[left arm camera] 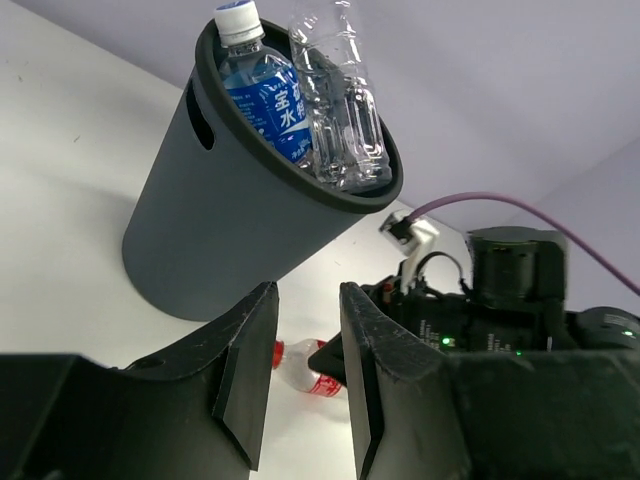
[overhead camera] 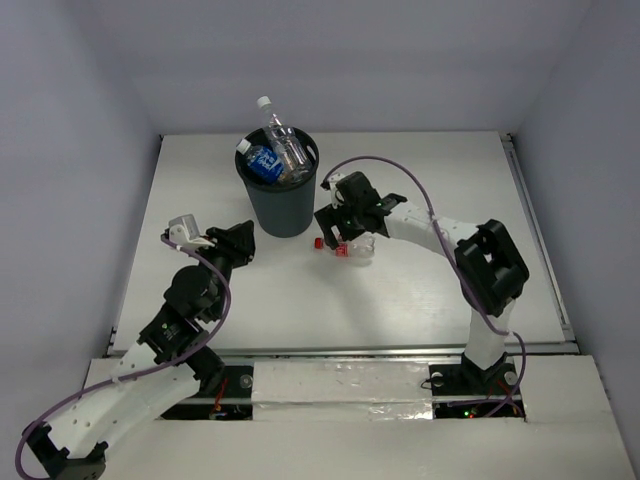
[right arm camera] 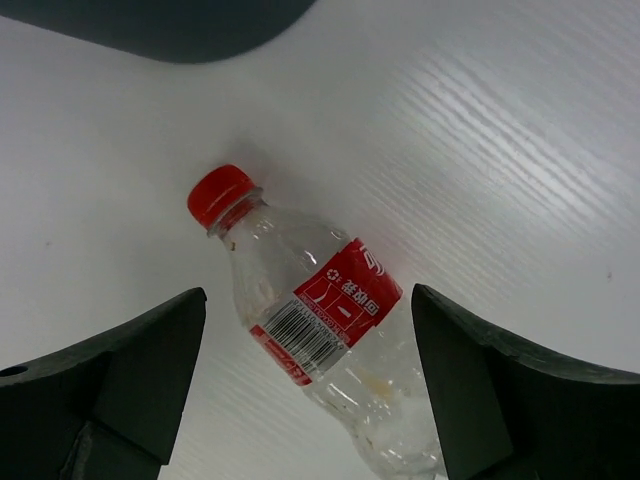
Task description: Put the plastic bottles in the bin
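The black bin (overhead camera: 275,205) stands at the table's back middle. A blue-labelled white-capped bottle (overhead camera: 263,163) and a plain clear bottle (overhead camera: 283,140) stick out of its top; both also show in the left wrist view, the blue-labelled bottle (left arm camera: 265,95) and the clear bottle (left arm camera: 340,100). A clear bottle with red label and cap (right arm camera: 320,320) lies on the table just right of the bin (overhead camera: 350,248). My right gripper (right arm camera: 308,300) is open and straddles it, jaws on either side, not touching. My left gripper (left arm camera: 308,300) is empty with a narrow gap, left of the bin (left arm camera: 220,230).
The right arm's wrist and purple cable (left arm camera: 500,300) are close behind the red-labelled bottle in the left wrist view. The bin's base (right arm camera: 180,25) is just beyond the bottle's cap. White walls enclose the table on three sides.
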{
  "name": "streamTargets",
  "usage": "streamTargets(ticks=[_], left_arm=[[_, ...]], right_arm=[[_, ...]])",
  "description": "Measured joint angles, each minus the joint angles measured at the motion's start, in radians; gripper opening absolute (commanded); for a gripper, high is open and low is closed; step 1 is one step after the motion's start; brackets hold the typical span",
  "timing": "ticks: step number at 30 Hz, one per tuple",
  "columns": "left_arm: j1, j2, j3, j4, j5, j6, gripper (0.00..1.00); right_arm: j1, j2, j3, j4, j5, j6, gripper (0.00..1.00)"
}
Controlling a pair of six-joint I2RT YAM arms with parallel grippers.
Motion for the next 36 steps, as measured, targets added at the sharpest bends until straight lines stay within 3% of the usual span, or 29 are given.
streamTargets(ticks=[9,11,17,26,36], left_arm=[[0.0,0.005,-0.03,0.0,0.0,0.0,0.29],[0.0,0.009,-0.03,0.0,0.0,0.0,0.29],[0.0,0.008,-0.03,0.0,0.0,0.0,0.29],[0.0,0.007,-0.03,-0.001,-0.001,0.0,0.29],[0.0,0.015,-0.03,0.0,-0.007,0.001,0.29]], right_arm=[[0.0,0.055,-0.035,0.012,0.018,0.097,0.68],[0.0,0.033,-0.066,0.034,0.024,0.139,0.7],[0.0,-0.06,-0.171,0.047,0.026,0.228,0.9],[-0.007,0.015,-0.032,0.024,0.032,0.202,0.91],[-0.008,0.105,-0.019,-0.006,0.023,0.163,0.87]])
